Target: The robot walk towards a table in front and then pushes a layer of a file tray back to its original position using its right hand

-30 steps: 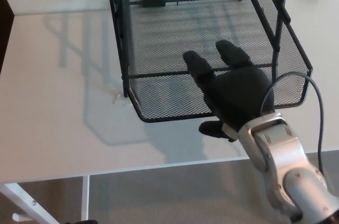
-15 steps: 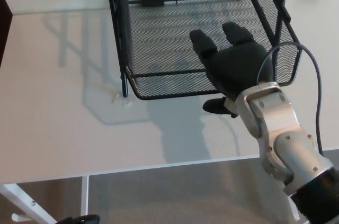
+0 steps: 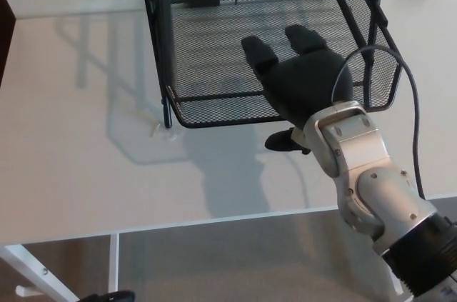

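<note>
right hand (image 3: 303, 88) further forward, tray layer (image 3: 214, 52) pushed deeper

From here my right hand (image 3: 303, 91) covers part of the file tray (image 3: 214, 45) front rim, so I can't see where palm meets wire. The tray's upper part runs off the top edge. My forearm is cut off at the lower right corner. The worktop (image 3: 86, 173) runs past both side edges.
</note>
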Available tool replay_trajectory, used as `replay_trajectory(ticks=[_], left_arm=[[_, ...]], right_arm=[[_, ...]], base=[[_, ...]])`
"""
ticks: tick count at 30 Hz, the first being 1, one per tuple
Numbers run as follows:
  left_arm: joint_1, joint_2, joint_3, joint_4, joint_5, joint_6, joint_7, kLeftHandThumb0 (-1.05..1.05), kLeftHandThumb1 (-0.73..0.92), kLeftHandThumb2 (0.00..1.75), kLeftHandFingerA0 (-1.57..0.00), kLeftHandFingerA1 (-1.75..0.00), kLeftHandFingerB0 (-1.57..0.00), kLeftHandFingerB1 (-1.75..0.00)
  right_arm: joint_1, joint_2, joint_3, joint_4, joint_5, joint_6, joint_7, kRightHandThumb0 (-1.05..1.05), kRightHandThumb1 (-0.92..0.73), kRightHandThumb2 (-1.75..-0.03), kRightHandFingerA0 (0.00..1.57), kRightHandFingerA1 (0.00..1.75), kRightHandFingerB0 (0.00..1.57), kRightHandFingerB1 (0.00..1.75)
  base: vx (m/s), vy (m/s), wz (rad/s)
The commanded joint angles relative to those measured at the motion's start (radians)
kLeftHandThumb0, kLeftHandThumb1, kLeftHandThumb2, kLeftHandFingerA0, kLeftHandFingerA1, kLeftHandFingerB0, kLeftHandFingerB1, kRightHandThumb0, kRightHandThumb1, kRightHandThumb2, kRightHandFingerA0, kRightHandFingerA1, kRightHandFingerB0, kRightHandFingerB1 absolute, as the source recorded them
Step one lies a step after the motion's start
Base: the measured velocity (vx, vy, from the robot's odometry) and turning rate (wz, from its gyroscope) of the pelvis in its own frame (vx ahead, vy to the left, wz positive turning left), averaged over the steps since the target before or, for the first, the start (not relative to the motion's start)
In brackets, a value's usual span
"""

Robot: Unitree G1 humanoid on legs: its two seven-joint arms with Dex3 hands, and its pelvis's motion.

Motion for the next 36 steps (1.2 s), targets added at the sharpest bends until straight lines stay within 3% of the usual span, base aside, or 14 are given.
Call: replay_trajectory(ticks=[1, 4, 6, 7, 9, 13, 14, 22, 29, 30, 31, 33, 34, 36], left_arm=[[-0.008, 0.018, 0.014, -0.010, -0.008, 0.020, -0.007, -0.22, 0.61, 0.58, -0.64, -0.48, -0.47, -0.40], [-0.025, 0.019, 0.021, 0.000, -0.015, 0.016, -0.015, -0.21, 0.60, 0.58, -0.65, -0.49, -0.45, -0.40], [-0.030, 0.020, 0.021, -0.003, -0.012, 0.021, -0.014, -0.21, 0.60, 0.58, -0.63, -0.48, -0.45, -0.40], [-0.031, 0.021, 0.022, -0.004, -0.013, 0.022, -0.016, -0.21, 0.61, 0.58, -0.62, -0.48, -0.45, -0.40], [-0.032, 0.023, 0.022, -0.002, -0.009, 0.018, -0.017, -0.20, 0.62, 0.58, -0.62, -0.48, -0.46, -0.40], [-0.033, 0.021, 0.024, 0.001, -0.014, 0.023, -0.016, -0.18, 0.63, 0.59, -0.62, -0.49, -0.47, -0.40], [-0.035, 0.021, 0.025, 0.003, -0.016, 0.023, -0.017, -0.17, 0.64, 0.59, -0.62, -0.49, -0.46, -0.40], [-0.048, 0.021, 0.026, 0.001, -0.007, 0.036, -0.005, -0.17, 0.61, 0.58, -0.67, -0.50, -0.48, -0.40], [-0.064, 0.025, 0.027, 0.014, -0.006, 0.039, -0.004, -0.16, 0.61, 0.58, -0.65, -0.49, -0.47, -0.39], [-0.064, 0.021, 0.025, 0.014, -0.007, 0.041, -0.004, -0.15, 0.62, 0.58, -0.65, -0.49, -0.47, -0.39], [-0.062, 0.020, 0.023, 0.012, -0.006, 0.043, -0.002, -0.15, 0.62, 0.58, -0.63, -0.48, -0.46, -0.39], [-0.061, 0.023, 0.023, 0.017, -0.004, 0.037, -0.004, -0.15, 0.63, 0.59, -0.65, -0.48, -0.47, -0.39], [-0.068, 0.027, 0.023, 0.017, 0.002, 0.036, -0.001, -0.16, 0.63, 0.59, -0.63, -0.48, -0.45, -0.39], [-0.085, 0.029, 0.025, 0.020, 0.002, 0.043, 0.003, -0.16, 0.62, 0.59, -0.61, -0.50, -0.44, -0.39]], right_arm=[[0.054, -0.028, -0.003, -0.057, 0.067, 0.003, 0.022, -0.83, -0.46, -0.84, 0.00, 0.00, 0.00, 0.03], [0.127, -0.065, -0.016, -0.144, 0.108, -0.024, 0.030, -0.83, -0.54, -0.57, 0.00, 0.00, 0.00, 0.00], [0.163, -0.097, -0.009, -0.201, 0.102, -0.038, 0.033, -0.84, -0.44, -0.83, 0.00, 0.00, 0.00, 0.01], [0.181, -0.113, -0.006, -0.230, 0.099, -0.042, 0.038, -0.84, -0.56, -0.58, 0.00, 0.00, 0.00, 0.00], [0.209, -0.138, -0.005, -0.281, 0.101, -0.043, 0.060, -0.86, -0.44, -0.82, 0.00, 0.00, 0.00, 0.00], [0.257, -0.184, -0.012, -0.360, 0.116, -0.067, 0.062, -0.87, -0.44, -0.82, 0.00, 0.00, 0.00, 0.00], [0.270, -0.198, -0.016, -0.386, 0.121, -0.077, 0.059, -0.88, -0.59, -0.58, 0.00, 0.00, 0.00, 0.00], [0.402, -0.281, -0.076, -0.690, 0.148, -0.126, 0.064, -0.88, -0.59, -0.57, 0.00, 0.00, 0.00, 0.00], [0.620, -0.329, -0.189, -1.002, 0.247, -0.225, 0.012, -0.88, -0.61, -0.59, 0.00, 0.00, 0.00, 0.00], [0.635, -0.338, -0.210, -1.018, 0.271, -0.237, 0.012, -0.90, -0.51, -0.92, 0.00, 0.00, 0.00, 0.00], [0.653, -0.343, -0.228, -1.038, 0.285, -0.247, 0.021, -0.88, -0.61, -0.59, 0.00, 0.00, 0.00, 0.00], [0.730, -0.354, -0.269, -1.109, 0.337, -0.270, 0.020, -0.85, -0.61, -0.60, 0.00, 0.00, 0.00, 0.00], [0.779, -0.357, -0.295, -1.145, 0.369, -0.295, -0.005, -0.88, -0.50, -0.90, 0.00, 0.00, 0.00, 0.00], [0.895, -0.367, -0.354, -1.213, 0.405, -0.348, -0.054, -0.89, -0.52, -0.90, 0.00, 0.02, 0.00, 0.00]], base=[[0.00, 0.000, 0.00], [0.00, 0.000, 0.02], [0.00, 0.000, 0.00], [0.00, 0.000, 0.00], [0.00, 0.000, 0.00], [0.00, 0.000, 0.00], [0.00, 0.000, 0.00], [0.00, 0.000, 0.00], [0.00, 0.000, 0.00], [0.00, 0.000, 0.00], [0.00, 0.000, 0.00], [0.00, 0.000, 0.00], [0.00, 0.000, 0.00], [0.00, 0.000, 0.00]])
